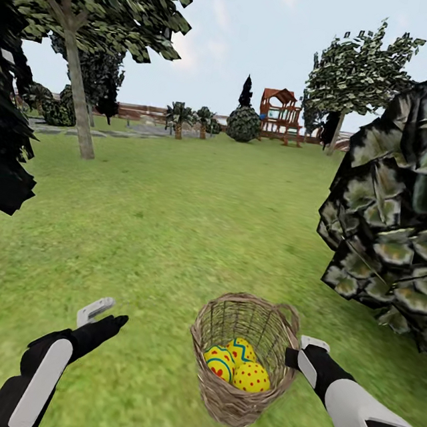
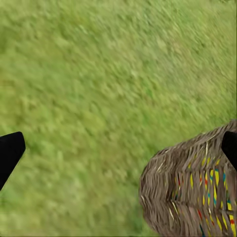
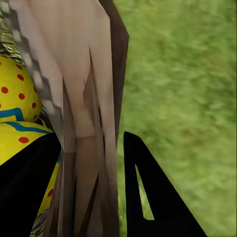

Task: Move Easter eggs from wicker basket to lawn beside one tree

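Both forearms are glossy black with long, rounded white panels along their upper sides. The left gripper ends in black, angular fingers on a black wrist. The right gripper has flat, tapering black fingers, one showing a narrow slot.

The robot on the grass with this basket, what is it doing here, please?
The right gripper is closed on the rim of the wicker basket, one finger inside the wall and one outside. All three Easter eggs lie in the basket, so none has been taken out yet. The left gripper is open and holds nothing, over the lawn to the basket's left. A tree with a straight trunk stands farther off, ahead on the left.
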Available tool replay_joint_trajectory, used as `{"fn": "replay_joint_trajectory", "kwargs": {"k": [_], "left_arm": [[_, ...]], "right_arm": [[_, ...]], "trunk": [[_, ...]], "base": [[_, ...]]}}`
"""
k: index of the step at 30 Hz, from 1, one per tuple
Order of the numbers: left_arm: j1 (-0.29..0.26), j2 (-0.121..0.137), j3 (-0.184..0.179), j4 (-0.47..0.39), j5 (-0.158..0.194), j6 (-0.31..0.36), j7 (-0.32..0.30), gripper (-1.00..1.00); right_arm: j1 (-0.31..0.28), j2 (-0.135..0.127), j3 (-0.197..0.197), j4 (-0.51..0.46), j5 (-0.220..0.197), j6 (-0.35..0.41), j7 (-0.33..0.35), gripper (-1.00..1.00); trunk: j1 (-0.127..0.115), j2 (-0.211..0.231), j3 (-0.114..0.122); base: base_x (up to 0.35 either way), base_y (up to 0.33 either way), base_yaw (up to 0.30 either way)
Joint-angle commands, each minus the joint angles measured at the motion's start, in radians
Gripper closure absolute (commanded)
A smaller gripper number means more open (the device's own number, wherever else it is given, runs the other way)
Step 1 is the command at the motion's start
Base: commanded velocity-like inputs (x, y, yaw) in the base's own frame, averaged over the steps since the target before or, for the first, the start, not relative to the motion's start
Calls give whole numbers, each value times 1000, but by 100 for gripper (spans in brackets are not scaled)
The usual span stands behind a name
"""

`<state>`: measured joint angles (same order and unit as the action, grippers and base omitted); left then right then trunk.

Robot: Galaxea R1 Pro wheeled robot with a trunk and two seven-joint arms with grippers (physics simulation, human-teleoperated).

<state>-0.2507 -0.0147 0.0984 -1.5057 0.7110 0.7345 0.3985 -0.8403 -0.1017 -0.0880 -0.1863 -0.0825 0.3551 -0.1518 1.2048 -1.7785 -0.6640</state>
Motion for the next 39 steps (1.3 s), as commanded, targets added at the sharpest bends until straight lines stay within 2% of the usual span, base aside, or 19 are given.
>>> {"fn": "replay_joint_trajectory", "kwargs": {"k": [1, 6, 14, 28, 39], "left_arm": [[-1, -1, 1, -1, 11, 3, 8, -100], [-1, -1, 1, -3, 11, 2, 8, -100], [-1, -2, 0, -4, 8, 3, 12, -100], [-1, -1, 0, -1, 13, 3, 11, -100], [-1, -1, 0, 0, 13, 4, 8, -100]], "right_arm": [[0, 0, -7, -3, -11, 4, -5, 100], [0, 0, -7, -4, -11, 5, -5, 100], [0, -1, -9, -4, -10, 6, -5, 100], [0, -1, -9, -4, -10, 5, -5, 100], [0, -1, -7, -4, -10, 5, -5, 100]], "trunk": [[0, 0, 0], [0, 0, 4], [0, 0, 7], [0, 0, 28], [0, 0, 41]], "base": [[267, 147, 240], [282, 168, 218], [303, 150, 17], [327, 6, -64], [329, 0, 135]]}}
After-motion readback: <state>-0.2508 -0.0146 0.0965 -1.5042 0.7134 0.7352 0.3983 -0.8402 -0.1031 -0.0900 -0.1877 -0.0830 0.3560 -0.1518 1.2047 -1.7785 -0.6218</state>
